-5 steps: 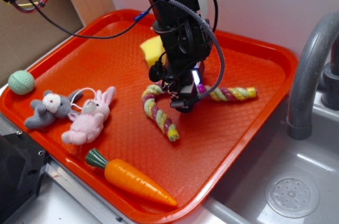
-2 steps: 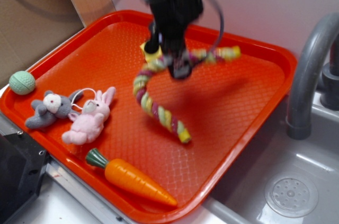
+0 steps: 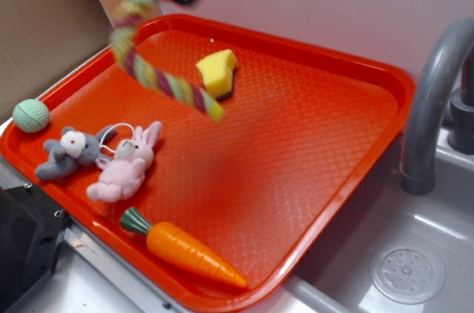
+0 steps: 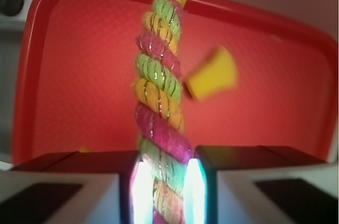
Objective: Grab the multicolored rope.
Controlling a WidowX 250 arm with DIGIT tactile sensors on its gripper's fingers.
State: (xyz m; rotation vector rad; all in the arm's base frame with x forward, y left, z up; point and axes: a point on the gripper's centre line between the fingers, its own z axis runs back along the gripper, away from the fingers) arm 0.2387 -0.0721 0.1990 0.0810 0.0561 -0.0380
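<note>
Multicolored rope point(image 4: 159, 123), a thick twisted cord of yellow, green and magenta strands, hung clear above the textured orange tray point(image 3: 311, 172). The tool point(image 4: 164, 181) was clamped on it, near a yellow wedge-shaped sponge point(image 3: 217, 72).
</note>
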